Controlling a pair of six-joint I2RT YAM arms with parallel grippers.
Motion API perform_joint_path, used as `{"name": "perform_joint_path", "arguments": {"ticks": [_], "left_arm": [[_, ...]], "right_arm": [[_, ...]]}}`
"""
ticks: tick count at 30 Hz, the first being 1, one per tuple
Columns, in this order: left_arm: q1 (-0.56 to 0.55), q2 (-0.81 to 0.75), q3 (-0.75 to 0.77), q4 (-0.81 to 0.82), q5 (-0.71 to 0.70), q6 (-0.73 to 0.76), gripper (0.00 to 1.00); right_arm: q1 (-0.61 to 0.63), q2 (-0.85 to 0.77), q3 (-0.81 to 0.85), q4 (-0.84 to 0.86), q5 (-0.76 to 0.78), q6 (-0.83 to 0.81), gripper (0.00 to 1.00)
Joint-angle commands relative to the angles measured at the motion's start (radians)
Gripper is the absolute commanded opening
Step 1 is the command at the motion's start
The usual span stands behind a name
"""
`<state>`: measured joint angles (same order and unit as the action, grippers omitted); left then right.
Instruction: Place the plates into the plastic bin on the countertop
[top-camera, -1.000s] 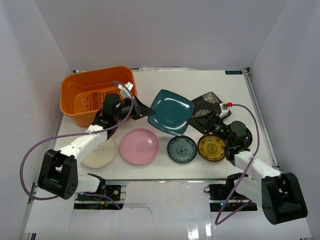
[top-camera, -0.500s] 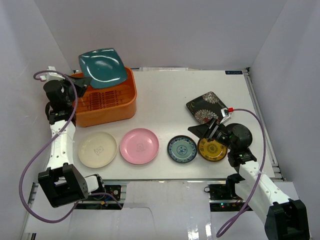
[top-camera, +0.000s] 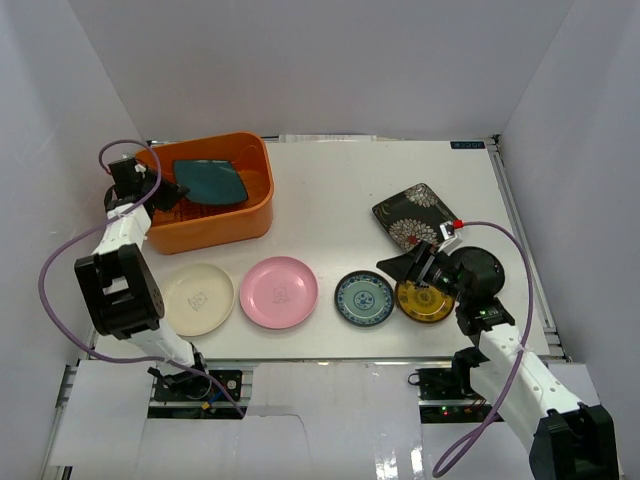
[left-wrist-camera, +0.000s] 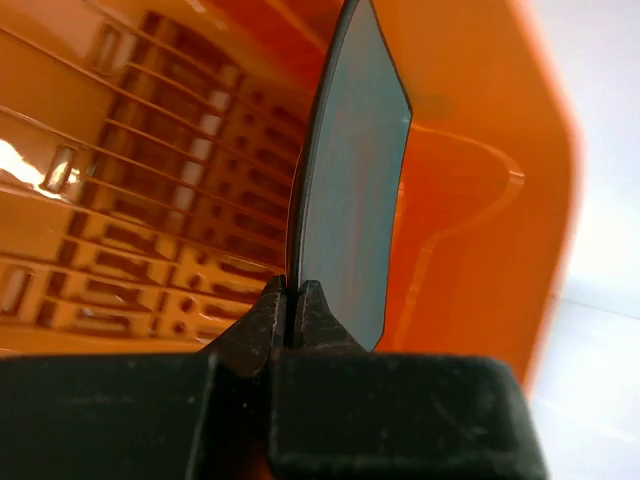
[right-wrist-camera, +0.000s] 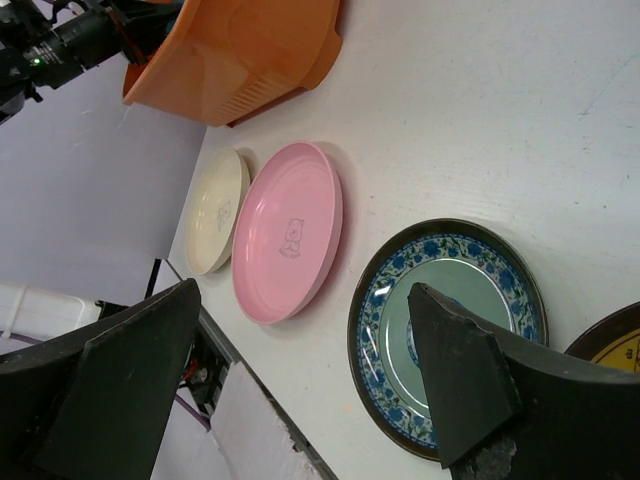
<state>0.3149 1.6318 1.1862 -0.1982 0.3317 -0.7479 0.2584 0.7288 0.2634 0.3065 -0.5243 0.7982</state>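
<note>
The orange plastic bin (top-camera: 215, 222) stands at the back left of the white countertop (top-camera: 330, 190). My left gripper (top-camera: 168, 187) is shut on the edge of the teal square plate (top-camera: 211, 181), held on edge inside the bin; in the left wrist view the jaws (left-wrist-camera: 293, 300) pinch its rim (left-wrist-camera: 350, 190) above the slotted bottom (left-wrist-camera: 150, 200). My right gripper (top-camera: 408, 267) is open and empty above the blue-patterned plate (top-camera: 364, 298), which also shows in the right wrist view (right-wrist-camera: 450, 330). Cream (top-camera: 197, 298), pink (top-camera: 279, 292), yellow-patterned (top-camera: 422, 300) and black flowered square (top-camera: 412, 215) plates lie on the countertop. No black round plate shows.
White walls enclose the countertop on the left, back and right. The front row of plates runs along the near edge. A purple cable loops beside each arm. The right wrist view shows the pink plate (right-wrist-camera: 287, 232), cream plate (right-wrist-camera: 215, 212) and bin (right-wrist-camera: 240, 50).
My left gripper has brought the teal plate over from the right of the bin and down into the bin. The right arm has barely moved.
</note>
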Motion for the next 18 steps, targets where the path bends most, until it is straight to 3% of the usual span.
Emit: {"name": "perform_joint_path", "arguments": {"ticks": [1,2,4,5,7,8,11,12,15,18], "left_arm": [[0.000,-0.009,0.107,0.077,0.066,0.025,0.00],[0.000,0.003,0.121,0.072,0.063,0.033,0.00],[0.000,0.042,0.136,0.051,0.059,0.054,0.12],[0.000,0.054,0.144,0.042,0.059,0.061,0.30],[0.000,0.079,0.161,0.023,0.063,0.070,0.49],[0.000,0.080,0.161,0.023,0.067,0.070,0.66],[-0.002,0.059,0.155,0.023,0.058,0.065,0.82],[-0.002,0.048,0.155,0.023,0.052,0.065,0.93],[-0.010,-0.018,0.136,0.022,-0.017,0.061,0.98],[-0.045,-0.107,0.110,0.025,-0.196,0.100,0.98]], "right_arm": [[0.005,-0.025,0.005,-0.012,0.032,-0.030,0.90],[0.004,-0.028,0.005,-0.018,0.038,-0.031,0.90],[0.005,-0.032,0.008,-0.020,0.053,-0.028,0.90],[0.004,-0.032,0.008,-0.021,0.059,-0.028,0.90],[0.004,-0.032,0.020,-0.032,0.089,-0.030,0.90],[0.005,-0.032,0.028,-0.038,0.102,-0.033,0.90],[0.005,-0.025,0.051,-0.058,0.205,-0.047,0.90],[0.004,-0.017,0.059,-0.063,0.269,-0.056,0.90],[0.004,0.047,0.102,-0.081,0.436,-0.077,0.87],[-0.007,0.130,0.149,-0.081,0.579,-0.086,0.77]]}}
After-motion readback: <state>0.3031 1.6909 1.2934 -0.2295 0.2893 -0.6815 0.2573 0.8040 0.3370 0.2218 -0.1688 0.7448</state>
